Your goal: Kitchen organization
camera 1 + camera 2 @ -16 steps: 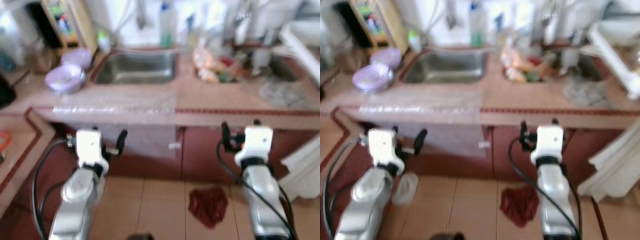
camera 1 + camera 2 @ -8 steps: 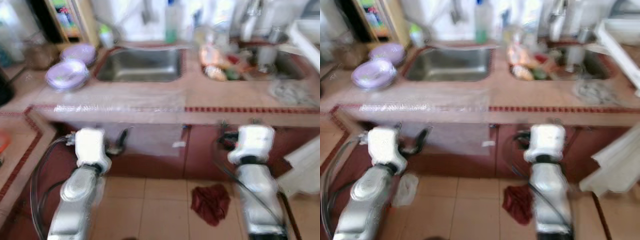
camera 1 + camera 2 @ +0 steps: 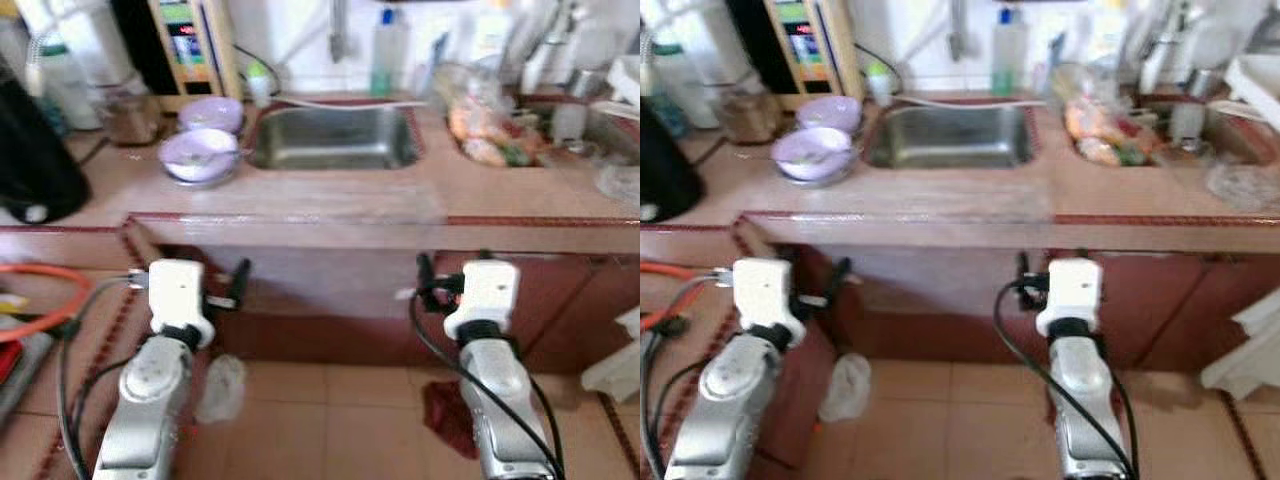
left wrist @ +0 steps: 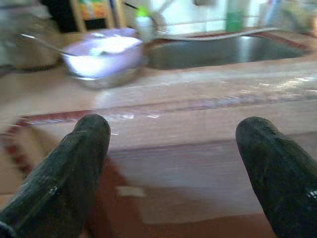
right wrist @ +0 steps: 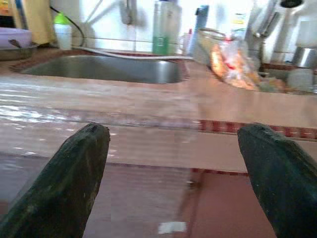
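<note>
1. Counter [image 3: 300, 205]: tiled, reddish-brown, red trim along the front edge, spanning the head views; steel sink [image 3: 335, 138] recessed near its middle.
2. Two purple bowls [image 3: 198, 157] stand on the counter just left of the sink, one behind the other; the nearer holds a utensil.
3. Clear bag of orange and green produce [image 3: 485, 130] lies on the counter right of the sink; green-tinted bottle [image 3: 383, 65] stands behind the sink by the wall.
4. Left gripper [image 4: 173, 148]: held in front of the counter face, below its edge, fingers spread wide, nothing between them.
5. Right gripper [image 5: 178, 153]: same height, facing the counter front below the sink, fingers spread wide, empty.
6. Floor: dark red cloth [image 3: 445, 415] beside the right arm; crumpled clear plastic [image 3: 220, 388] beside the left arm.
7. Orange hose [image 3: 45, 300] lies at far left on the side counter.
</note>
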`<state>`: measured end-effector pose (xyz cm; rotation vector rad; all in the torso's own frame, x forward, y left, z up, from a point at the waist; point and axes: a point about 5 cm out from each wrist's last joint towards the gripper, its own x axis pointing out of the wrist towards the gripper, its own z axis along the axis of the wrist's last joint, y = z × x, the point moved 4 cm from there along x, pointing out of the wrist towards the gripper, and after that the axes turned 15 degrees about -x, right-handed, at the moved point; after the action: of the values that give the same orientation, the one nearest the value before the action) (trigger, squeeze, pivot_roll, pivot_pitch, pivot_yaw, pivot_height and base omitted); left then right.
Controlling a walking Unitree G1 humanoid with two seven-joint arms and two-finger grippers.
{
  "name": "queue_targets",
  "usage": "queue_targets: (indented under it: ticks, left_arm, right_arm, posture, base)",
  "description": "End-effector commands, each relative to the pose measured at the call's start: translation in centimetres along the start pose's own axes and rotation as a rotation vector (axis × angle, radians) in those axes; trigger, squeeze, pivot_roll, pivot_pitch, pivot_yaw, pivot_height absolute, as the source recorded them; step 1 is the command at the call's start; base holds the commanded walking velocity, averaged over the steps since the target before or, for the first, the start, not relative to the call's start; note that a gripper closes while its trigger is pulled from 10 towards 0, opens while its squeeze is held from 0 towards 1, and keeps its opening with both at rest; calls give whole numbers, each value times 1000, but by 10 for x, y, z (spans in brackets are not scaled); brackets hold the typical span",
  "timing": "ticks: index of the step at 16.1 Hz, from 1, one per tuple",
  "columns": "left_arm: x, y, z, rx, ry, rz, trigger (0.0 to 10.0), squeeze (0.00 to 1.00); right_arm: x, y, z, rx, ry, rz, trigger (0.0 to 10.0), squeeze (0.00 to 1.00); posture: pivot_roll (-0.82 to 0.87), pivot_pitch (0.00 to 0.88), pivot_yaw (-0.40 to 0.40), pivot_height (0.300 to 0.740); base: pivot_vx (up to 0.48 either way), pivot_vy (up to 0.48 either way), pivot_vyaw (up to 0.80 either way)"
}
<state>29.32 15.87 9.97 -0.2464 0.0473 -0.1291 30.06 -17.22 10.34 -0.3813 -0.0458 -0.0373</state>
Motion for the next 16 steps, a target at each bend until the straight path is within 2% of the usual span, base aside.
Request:
queue_targets:
  ticks: [1,4,12,15,16]
  left_arm:
    - [4,-7,5,7,-22,-15,10000,0]
    - [4,-10,9,1,-42,-12,10000,0]
    - [4,-19,13,-1,-66,-50,10000,0]
    - [6,-22,14,9,-68,-68,10000,0]
    - [7,-23,14,12,-68,-73,10000,0]
  right_arm:
    - [0,-10,0,-3,-7,-20,10000,0]
    - [5,-16,4,-32,-25,-34,10000,0]
    - [6,-14,8,-58,-42,-26,10000,0]
    - [7,-10,9,-57,-51,-18,10000,0]
    - [8,-9,9,-54,-53,-16,10000,0]
  posture:
    - [-30,0,66,740]
    - [-17,0,55,740]
    - [-13,0,46,740]
    - [-14,0,52,740]
    - [-15,0,54,740]
  base:
    - [0,0,0]
    - [0,0,0]
    - [0,0,0]
    - [306,-170,450]
    - [371,-262,-587]
